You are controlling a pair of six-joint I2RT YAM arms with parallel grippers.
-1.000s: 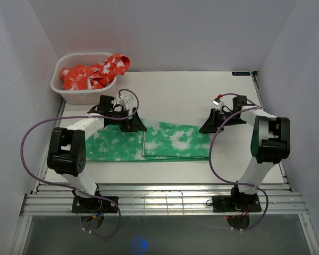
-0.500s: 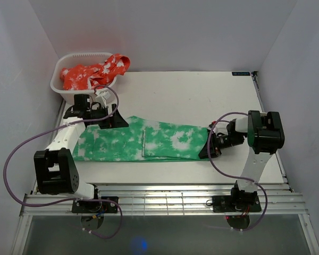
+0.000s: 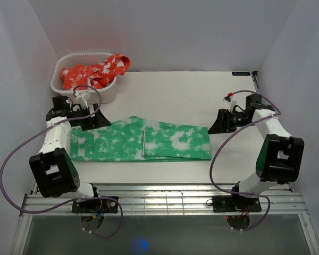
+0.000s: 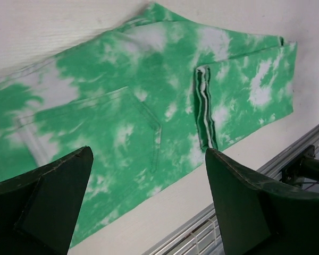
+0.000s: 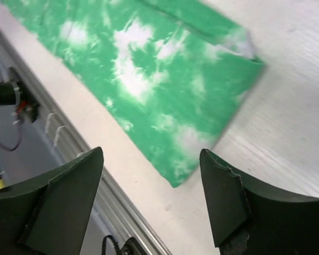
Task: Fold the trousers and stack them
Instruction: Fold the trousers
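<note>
The desk has bare room behind the trousers, which lie folded flat near its front edge, unmoved since before. The left pincer, moved outward, gapes empty over their waist end. The right pincer gapes empty just beyond the fold.

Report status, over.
Left gripper open, right gripper open, both empty. Trousers part-folded, flat on table. Basket far left, out of the way.
</note>
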